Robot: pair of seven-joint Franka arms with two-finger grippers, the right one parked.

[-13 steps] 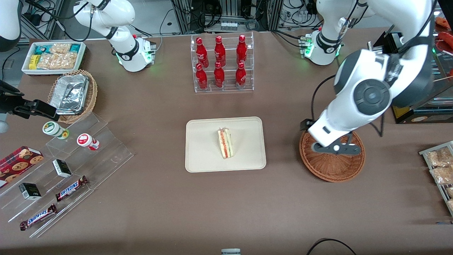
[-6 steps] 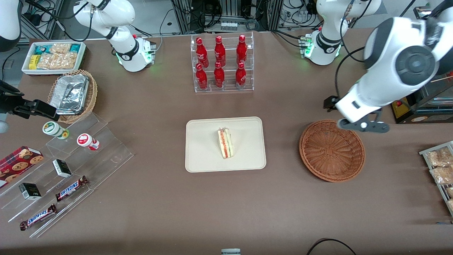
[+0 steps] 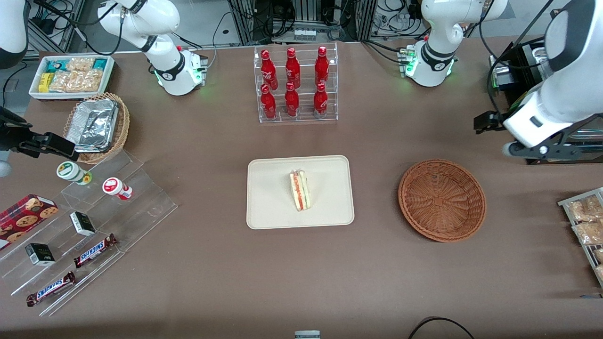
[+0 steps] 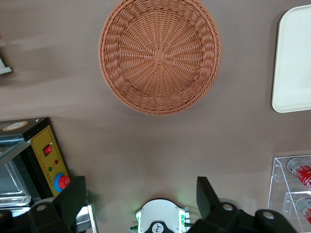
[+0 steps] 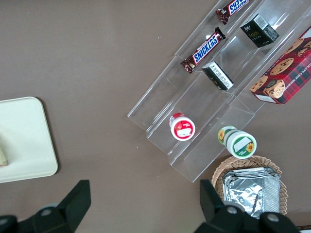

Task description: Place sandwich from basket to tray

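Note:
The sandwich [image 3: 299,190], a pale wedge with red, orange and green layers, lies on the cream tray [image 3: 268,197] at the middle of the table. Nothing lies in the reddish-brown woven basket [image 3: 442,200], which stands beside the tray toward the working arm's end. My gripper [image 3: 546,150] hangs high above the table, farther from the front camera than the basket and apart from it. In the left wrist view the gripper [image 4: 140,196] is open with bare table and a white robot base between its fingers; the basket [image 4: 160,53] and an edge of the tray [image 4: 294,63] show there too.
A clear rack of red bottles [image 3: 296,84] stands farther from the front camera than the tray. A yellow control box [image 4: 48,158] and dark equipment sit close to my gripper. A snack rack [image 3: 586,226] is at the working arm's end; acrylic shelves [image 3: 89,212] at the parked arm's.
My gripper has risen from over the basket and swung away toward the working arm's end of the table. The basket now shows fully. The sandwich has stayed on the tray.

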